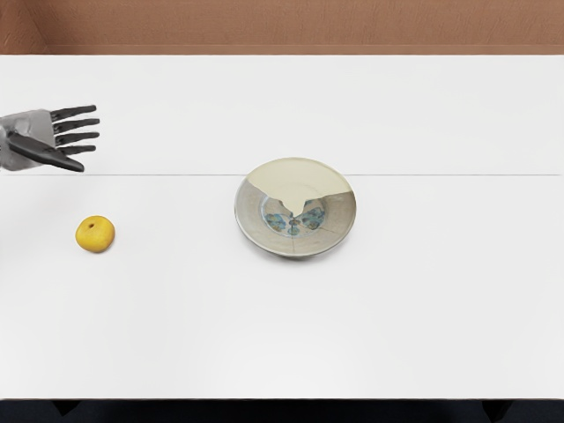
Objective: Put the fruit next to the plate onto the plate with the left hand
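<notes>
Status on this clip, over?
Left hand open, empty, behind the fruit. Fruit on table, left of plate. Path between them clear. Right hand unseen.

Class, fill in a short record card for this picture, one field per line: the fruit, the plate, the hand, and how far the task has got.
fruit: yellow fruit lying on the table, left of the plate and well apart from it
plate: round plate, cream and grey-brown with a blue centre, nothing on it
hand: left hand at the picture's left edge, farther back than the fruit, fingers spread, holding nothing
other hand: not in view
task state: fruit not yet grasped, not yet on the plate
</notes>
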Robot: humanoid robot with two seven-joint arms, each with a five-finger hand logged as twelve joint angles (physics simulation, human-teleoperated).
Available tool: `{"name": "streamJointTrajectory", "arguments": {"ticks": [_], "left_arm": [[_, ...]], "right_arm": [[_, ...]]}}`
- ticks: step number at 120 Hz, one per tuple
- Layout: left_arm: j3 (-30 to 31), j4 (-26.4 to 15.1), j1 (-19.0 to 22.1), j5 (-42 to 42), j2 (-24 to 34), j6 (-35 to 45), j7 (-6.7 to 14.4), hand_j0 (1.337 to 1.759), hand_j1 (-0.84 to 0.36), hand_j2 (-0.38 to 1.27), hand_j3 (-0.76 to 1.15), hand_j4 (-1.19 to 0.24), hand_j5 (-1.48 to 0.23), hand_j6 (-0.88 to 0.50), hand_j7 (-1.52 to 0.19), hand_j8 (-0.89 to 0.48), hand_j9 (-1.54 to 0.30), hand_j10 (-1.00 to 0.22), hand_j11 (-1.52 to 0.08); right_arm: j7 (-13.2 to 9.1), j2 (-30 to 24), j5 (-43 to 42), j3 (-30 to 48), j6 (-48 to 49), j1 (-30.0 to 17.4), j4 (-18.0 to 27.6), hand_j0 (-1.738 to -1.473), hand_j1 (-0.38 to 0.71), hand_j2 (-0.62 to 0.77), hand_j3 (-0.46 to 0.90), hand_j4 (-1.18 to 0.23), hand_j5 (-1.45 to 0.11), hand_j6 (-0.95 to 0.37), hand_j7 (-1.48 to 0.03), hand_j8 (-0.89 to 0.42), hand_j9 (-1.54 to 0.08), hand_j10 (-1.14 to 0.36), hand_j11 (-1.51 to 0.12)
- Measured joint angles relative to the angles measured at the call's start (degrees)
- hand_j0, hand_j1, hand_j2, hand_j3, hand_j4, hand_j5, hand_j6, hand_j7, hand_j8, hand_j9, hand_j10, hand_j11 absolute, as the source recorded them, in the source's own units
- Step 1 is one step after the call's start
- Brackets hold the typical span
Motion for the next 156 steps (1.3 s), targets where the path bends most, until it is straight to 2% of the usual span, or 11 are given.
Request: {"name": "streamJointTrajectory", "arguments": {"ticks": [9, 25, 39, 64, 75, 86, 93, 101, 113, 132, 156], "left_arm": [[0.0, 0.1, 0.1, 0.1, 0.2, 0.0, 1.4, 1.658, 0.35, 0.00, 0.00, 0.00, 0.00, 0.00, 0.00, 0.00, 0.00, 0.00, 0.00], [0.2, 0.2, 0.0, 1.9, 2.0, 0.0, 2.7, 1.658, 0.35, 0.00, 0.00, 0.00, 0.00, 0.00, 0.00, 0.00, 0.00, 0.00, 0.00], [0.1, 0.2, -0.2, 6.6, 3.8, 0.0, 3.1, 1.658, 0.35, 0.00, 0.00, 0.00, 0.00, 0.00, 0.00, 0.00, 0.00, 0.00, 0.00], [-0.1, -0.3, -1.3, 18.3, 3.4, 0.0, 3.3, 1.658, 0.35, 0.00, 0.00, 0.00, 0.00, 0.00, 0.00, 0.00, 0.00, 0.00, 0.00], [0.0, -1.8, -1.4, 23.3, 2.6, 0.5, 3.5, 1.658, 0.35, 0.00, 0.00, 0.00, 0.00, 0.00, 0.00, 0.00, 0.00, 0.00, 0.00], [2.6, -6.6, -1.8, 27.1, 3.1, 9.3, 3.7, 1.658, 0.35, 0.00, 0.00, 0.00, 0.00, 0.00, 0.00, 0.00, 0.00, 0.00, 0.00], [6.1, -10.6, -2.8, 29.1, 3.3, 18.3, 3.7, 1.658, 0.35, 0.00, 0.00, 0.00, 0.00, 0.00, 0.00, 0.00, 0.00, 0.00, 0.00], [9.4, -15.7, -2.9, 31.4, 6.1, 27.4, 3.7, 1.658, 0.35, 0.00, 0.00, 0.00, 0.00, 0.00, 0.00, 0.00, 0.00, 0.00, 0.00], [12.9, -23.1, -3.9, 34.6, 7.3, 36.3, 3.8, 1.658, 0.35, 0.00, 0.00, 0.00, 0.00, 0.00, 0.00, 0.00, 0.00, 0.00, 0.00], [17.4, -30.9, -5.5, 36.8, 6.9, 41.6, 5.7, 1.658, 0.35, 0.00, 0.00, 0.00, 0.00, -0.01, 0.00, 0.00, 0.00, 0.00, 0.00], [20.1, -33.6, -6.0, 37.4, 3.8, 42.7, 7.6, 1.658, 0.35, 0.00, 0.00, 0.00, 0.00, -0.01, 0.00, -0.01, 0.00, 0.00, 0.00]], "right_arm": [[0.0, 0.0, 0.0, 0.0, -0.1, -0.1, 0.0, -1.658, -0.35, 0.00, 0.00, 0.00, 0.00, 0.00, 0.00, 0.00, 0.00, 0.00, 0.00], [0.0, 0.0, 0.1, 0.2, -0.3, -0.1, 0.0, -1.658, -0.35, 0.00, 0.00, 0.00, 0.00, 0.00, 0.00, 0.00, 0.00, 0.00, 0.00], [0.0, 0.0, 0.2, 0.2, -0.3, -0.1, 0.0, -1.658, -0.35, 0.00, 0.00, 0.00, 0.00, 0.00, 0.00, 0.00, 0.00, 0.00, 0.00], [0.0, 0.0, 0.2, 0.2, -0.3, -0.1, 0.0, -1.658, -0.35, 0.00, 0.00, 0.00, 0.00, 0.00, 0.00, 0.00, 0.00, 0.00, 0.00], [0.0, 0.0, 0.2, 0.2, -0.3, -0.1, 0.0, -1.658, -0.35, 0.00, 0.00, 0.00, 0.00, 0.00, 0.00, 0.00, 0.00, 0.00, 0.00], [0.0, 0.0, 0.2, 0.2, -0.3, -0.1, 0.0, -1.658, -0.35, 0.00, 0.00, 0.00, 0.00, 0.00, 0.00, 0.00, 0.00, 0.00, 0.00], [0.0, 0.0, 0.2, 0.2, -0.3, -0.1, 0.0, -1.658, -0.35, 0.00, 0.00, 0.00, 0.00, 0.00, 0.00, 0.00, 0.00, 0.00, 0.00], [0.0, 0.0, 0.2, 0.2, -0.3, -0.1, 0.0, -1.658, -0.35, 0.00, 0.00, 0.00, 0.00, 0.00, 0.00, 0.00, 0.00, 0.00, 0.00], [0.0, 0.0, 0.2, 0.2, -0.3, -0.1, 0.0, -1.658, -0.35, 0.00, 0.00, 0.00, 0.00, 0.00, 0.00, 0.00, 0.00, 0.00, 0.00], [0.0, 0.0, 0.2, 0.2, -0.3, -0.1, 0.0, -1.658, -0.35, 0.00, 0.00, 0.00, 0.00, 0.00, 0.00, 0.00, 0.00, 0.00, 0.00], [0.0, 0.0, 0.2, 0.2, -0.3, -0.1, 0.0, -1.658, -0.35, 0.00, 0.00, 0.00, 0.00, 0.00, 0.00, 0.00, 0.00, 0.00, 0.00]]}}
